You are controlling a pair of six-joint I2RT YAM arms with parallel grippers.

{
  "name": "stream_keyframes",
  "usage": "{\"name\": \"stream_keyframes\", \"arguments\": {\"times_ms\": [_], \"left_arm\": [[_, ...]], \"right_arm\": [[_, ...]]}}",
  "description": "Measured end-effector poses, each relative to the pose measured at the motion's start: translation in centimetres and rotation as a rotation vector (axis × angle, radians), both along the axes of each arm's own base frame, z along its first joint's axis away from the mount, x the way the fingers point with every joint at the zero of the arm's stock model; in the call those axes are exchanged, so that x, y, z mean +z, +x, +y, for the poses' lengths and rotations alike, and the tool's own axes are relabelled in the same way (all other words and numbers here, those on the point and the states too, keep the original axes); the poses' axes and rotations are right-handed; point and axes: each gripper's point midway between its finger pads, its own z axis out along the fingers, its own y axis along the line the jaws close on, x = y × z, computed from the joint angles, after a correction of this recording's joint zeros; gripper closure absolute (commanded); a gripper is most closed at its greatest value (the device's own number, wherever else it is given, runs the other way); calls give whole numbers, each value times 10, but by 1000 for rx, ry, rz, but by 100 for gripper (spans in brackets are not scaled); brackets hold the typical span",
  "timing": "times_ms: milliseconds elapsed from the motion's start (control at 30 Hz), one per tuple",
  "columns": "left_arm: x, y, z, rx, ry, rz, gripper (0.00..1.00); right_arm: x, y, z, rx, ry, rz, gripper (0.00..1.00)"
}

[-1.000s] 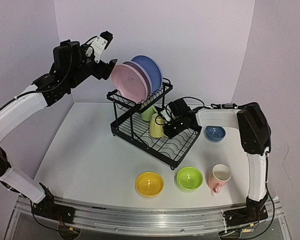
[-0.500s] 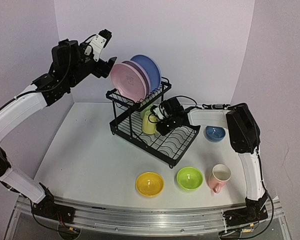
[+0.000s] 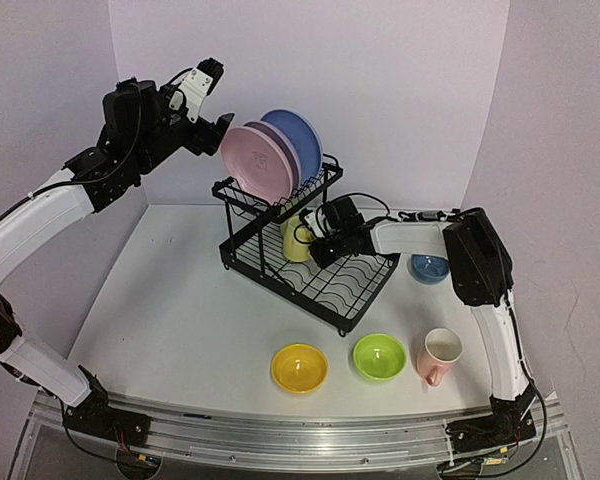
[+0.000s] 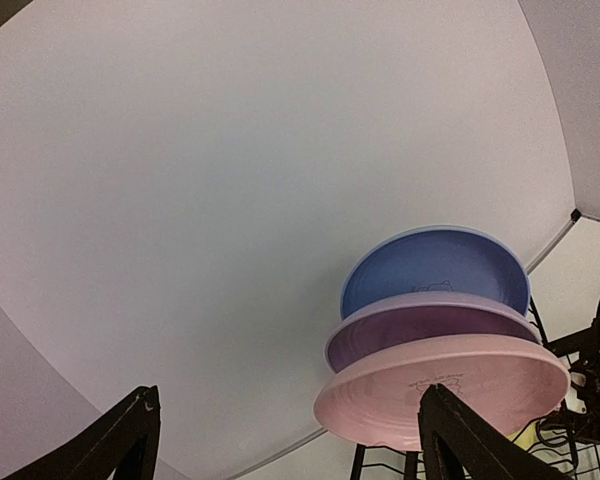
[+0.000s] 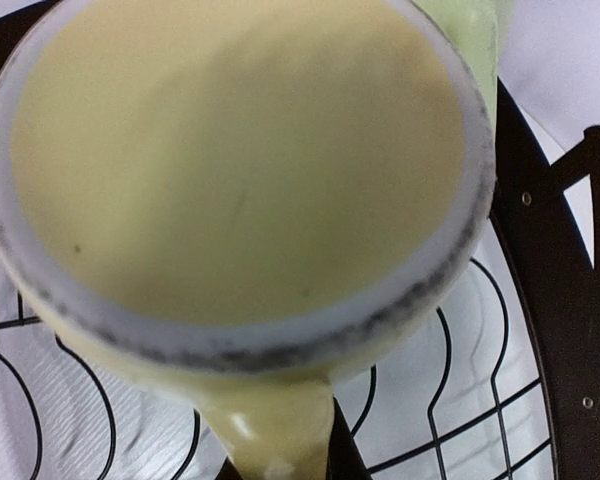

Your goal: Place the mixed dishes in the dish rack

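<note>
The black wire dish rack (image 3: 332, 290) stands mid-table. The pink plate (image 3: 253, 165), lavender plate (image 3: 281, 150) and blue plate (image 3: 300, 138) stand upright on its upper shelf. My right gripper (image 3: 318, 241) is shut on the handle of the yellow mug (image 3: 296, 240) and holds it upside down in the lower tray, under the upper shelf. In the right wrist view the mug's base (image 5: 240, 160) fills the frame, with a light green mug (image 5: 470, 35) behind it. My left gripper (image 3: 218, 100) is open and empty, raised left of the plates (image 4: 450, 385).
On the table in front of the rack are a yellow bowl (image 3: 299, 367), a lime bowl (image 3: 380, 356) and a pink mug (image 3: 438, 355). A blue bowl (image 3: 430, 267) sits right of the rack. Walls close in behind and on both sides.
My right gripper has pushed the yellow mug leftward, deeper under the upper shelf. The rack has shifted slightly to the left. The left arm has barely moved.
</note>
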Motion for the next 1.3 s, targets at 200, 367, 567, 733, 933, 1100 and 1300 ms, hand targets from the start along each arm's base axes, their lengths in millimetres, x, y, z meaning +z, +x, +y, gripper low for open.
{"name": "stream_keyframes", "arguments": {"times_ms": [200, 367, 567, 733, 933, 1100, 1300], "left_arm": [[0, 0, 0, 0, 0, 0, 11], [0, 0, 0, -2, 0, -1, 11], [0, 0, -1, -6, 0, 0, 11], [0, -1, -1, -12, 0, 0, 11], [0, -1, -2, -16, 0, 0, 11], [0, -1, -2, -17, 0, 0, 11], [0, -1, -2, -17, 0, 0, 11]], "right_arm": [[1, 6, 13, 26, 11, -28, 100], [1, 7, 27, 47, 18, -40, 100], [0, 10, 35, 52, 23, -48, 99], [0, 20, 40, 42, 27, -69, 84], [10, 30, 43, 25, 39, -103, 74], [13, 33, 42, 13, 46, -110, 74], [13, 33, 42, 7, 52, -106, 71]]}}
